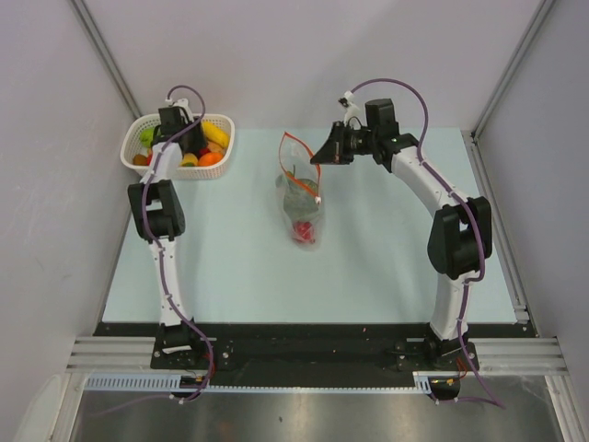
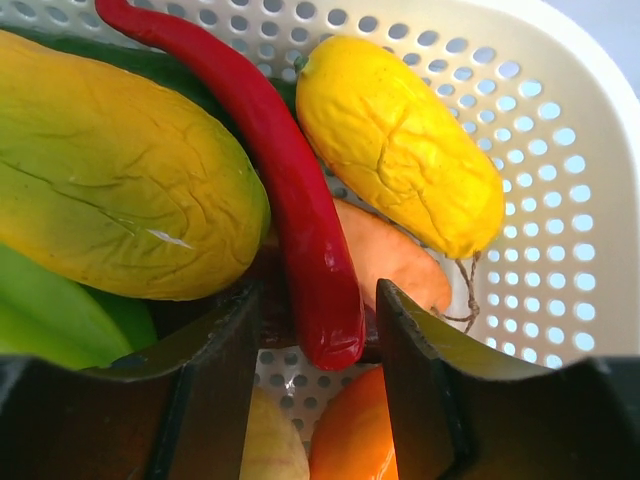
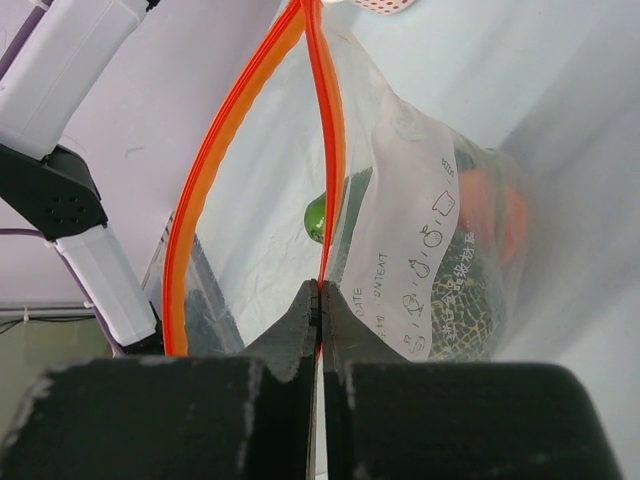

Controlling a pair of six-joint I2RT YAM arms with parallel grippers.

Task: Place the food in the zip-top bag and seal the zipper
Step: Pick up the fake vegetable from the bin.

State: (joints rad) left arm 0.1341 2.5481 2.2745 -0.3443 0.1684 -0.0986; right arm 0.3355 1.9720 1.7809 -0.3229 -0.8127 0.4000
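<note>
The zip-top bag (image 1: 301, 198) lies mid-table with red food (image 1: 303, 231) inside and its mouth lifted toward the far side. My right gripper (image 1: 322, 152) is shut on one side of the zipper (image 3: 328, 120) and holds the mouth open. In the right wrist view (image 3: 320, 290) a green piece (image 3: 314, 216), a netted green fruit (image 3: 470, 310) and a red-orange piece (image 3: 505, 215) show through the bag (image 3: 415, 210). My left gripper (image 1: 181, 138) is down in the basket, open, its jaws (image 2: 318, 330) either side of the tip of a red chili (image 2: 290, 200) without closing on it.
The white lattice basket (image 1: 226, 121) stands at the far left and holds a yellow fruit (image 2: 400, 140), a yellow-green mango (image 2: 110, 180), an orange piece (image 2: 355, 440) and others against its wall (image 2: 560, 200). Grey walls close in the table on three sides.
</note>
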